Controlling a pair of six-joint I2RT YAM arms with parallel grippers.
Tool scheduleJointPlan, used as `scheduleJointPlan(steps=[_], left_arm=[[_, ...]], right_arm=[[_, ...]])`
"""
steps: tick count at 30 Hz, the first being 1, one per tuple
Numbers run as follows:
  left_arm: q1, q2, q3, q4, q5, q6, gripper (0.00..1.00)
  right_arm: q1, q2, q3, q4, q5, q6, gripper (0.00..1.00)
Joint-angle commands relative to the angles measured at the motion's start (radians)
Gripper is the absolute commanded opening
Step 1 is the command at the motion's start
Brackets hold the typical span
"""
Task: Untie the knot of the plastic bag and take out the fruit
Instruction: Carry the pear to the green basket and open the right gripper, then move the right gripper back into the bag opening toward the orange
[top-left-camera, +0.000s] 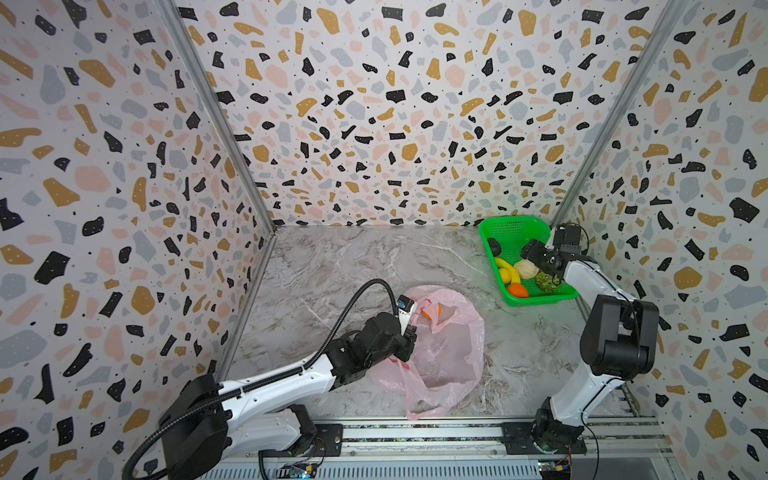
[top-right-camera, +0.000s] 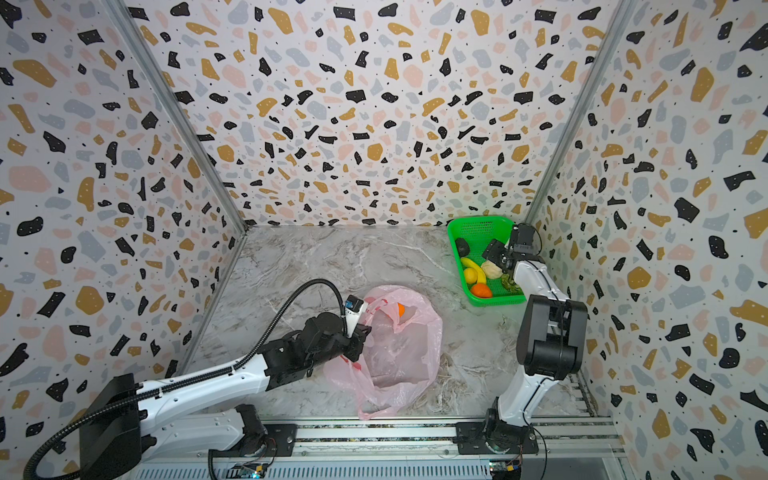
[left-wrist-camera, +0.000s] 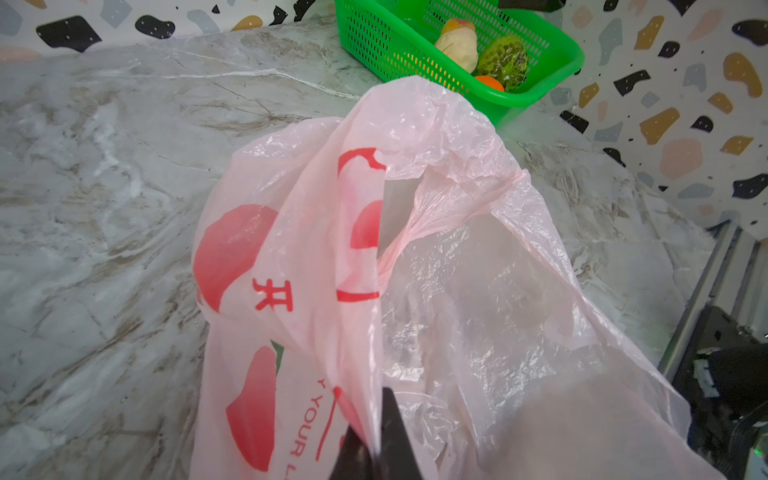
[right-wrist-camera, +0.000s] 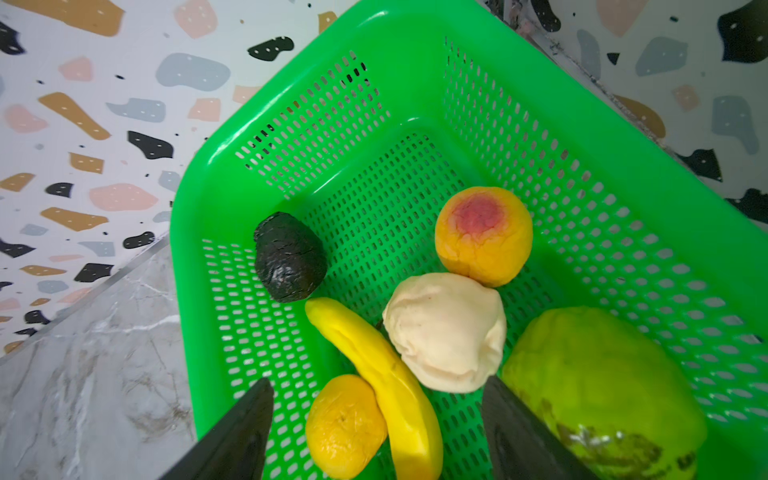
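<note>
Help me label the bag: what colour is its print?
Red print on the pink bag; clearest in the left wrist view.

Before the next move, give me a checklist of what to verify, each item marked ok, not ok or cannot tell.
1. The thin crinkly pink plastic bag is untied: ok; its mouth lies open and no knot is in view.
2. The bag is emptied: not ok; a round orange fruit shows inside near its far edge.
3. The right gripper is open and empty above the perforated green basket: ok.
4. The left gripper grips the bag: ok; its fingers are nearly together with film between them.
5. The yellow banana, beige lump and red-yellow peach rest in the basket: ok.
</note>
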Motion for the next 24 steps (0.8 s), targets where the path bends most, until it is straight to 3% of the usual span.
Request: scheduleJointPlan(steps=[1, 7, 13, 18, 24], left_arm=[[0.004, 0.003, 0.063, -0.014, -0.005, 0.037, 0.3], [0.019, 0.064, 0.168, -0.07, 0.009, 0.099, 0.59], [0.02, 0.249, 0.382, -0.243, 0.015, 0.205, 0.67], [0.037, 0.369, 0.459, -0.3, -0.039, 0.245, 0.62], [0.07, 0.415, 0.489, -0.288, -0.012, 0.274, 0.37]], right_arm=[[0.034, -0.114, -0.047, -0.028, -0.034, -0.01, 0.8], [0.095, -0.248, -0.15, -0.058, -0.065, -0.022, 0.8], [0.168, -0.398, -0.221, -0.134, -0.078, -0.043, 0.81], [0.224, -0.539, -0.255, -0.24, -0.129, -0.065, 0.82], [0.347, -0.662, -0.305, -0.382, -0.22, -0.084, 0.82]])
